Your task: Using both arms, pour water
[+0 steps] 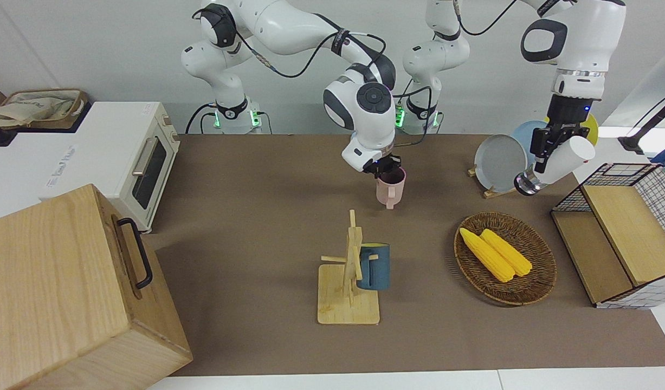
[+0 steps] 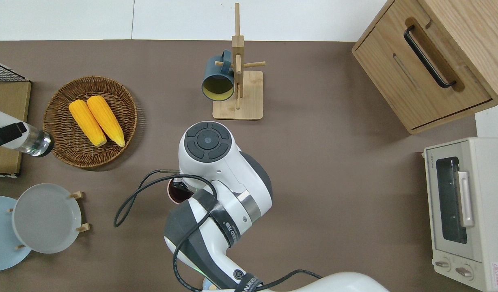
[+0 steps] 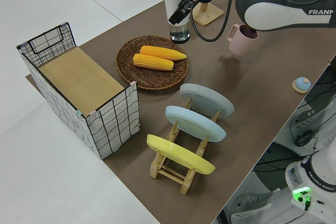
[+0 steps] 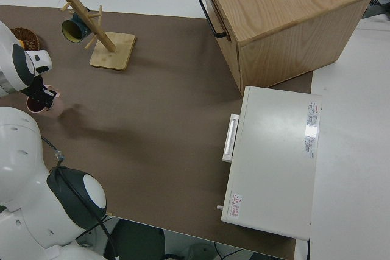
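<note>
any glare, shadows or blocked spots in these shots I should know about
Front view: soft shadow on the table beside the wooden cabinet. Overhead view: the right arm hides most of the pink mug; the white bottle is cut off at the frame edge. Left side view: even light, no glare.

A gripper (image 3: 181, 10) holds a white bottle (image 3: 176, 3) at twelve o'clock, above the corn basket (image 3: 152, 61).

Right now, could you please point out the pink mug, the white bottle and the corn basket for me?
pink mug (image 1: 389, 190), front view, on its outer wall.
white bottle (image 1: 565, 157), front view, on its white body.
corn basket (image 1: 538, 281), front view, on its woven rim.
</note>
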Controlling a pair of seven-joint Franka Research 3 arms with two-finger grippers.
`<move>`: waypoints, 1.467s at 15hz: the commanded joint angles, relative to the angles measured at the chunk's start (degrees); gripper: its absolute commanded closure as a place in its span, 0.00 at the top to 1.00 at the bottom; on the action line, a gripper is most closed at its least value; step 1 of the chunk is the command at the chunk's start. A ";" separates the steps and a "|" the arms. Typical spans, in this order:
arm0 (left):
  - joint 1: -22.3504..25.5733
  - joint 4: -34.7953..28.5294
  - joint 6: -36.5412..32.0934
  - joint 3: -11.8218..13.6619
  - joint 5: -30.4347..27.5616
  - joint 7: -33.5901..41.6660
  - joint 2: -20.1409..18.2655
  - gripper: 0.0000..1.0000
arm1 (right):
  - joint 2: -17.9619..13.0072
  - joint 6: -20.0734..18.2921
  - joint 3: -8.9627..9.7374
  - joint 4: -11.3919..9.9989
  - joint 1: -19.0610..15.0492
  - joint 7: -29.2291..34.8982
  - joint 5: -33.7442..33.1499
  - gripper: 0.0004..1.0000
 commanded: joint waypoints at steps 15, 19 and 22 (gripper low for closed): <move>-0.17 -9.07 2.26 -8.71 1.70 -6.58 -7.23 0.00 | 6.54 8.94 -0.15 2.78 2.33 1.73 3.56 0.64; -0.08 -9.77 1.48 -8.71 1.70 -5.70 -7.05 0.00 | 6.28 8.85 -0.15 2.87 1.89 2.78 3.56 0.99; -0.52 -10.29 1.30 -8.71 1.61 -5.61 -6.70 0.00 | 5.22 6.75 -0.15 3.04 0.49 5.32 3.64 0.99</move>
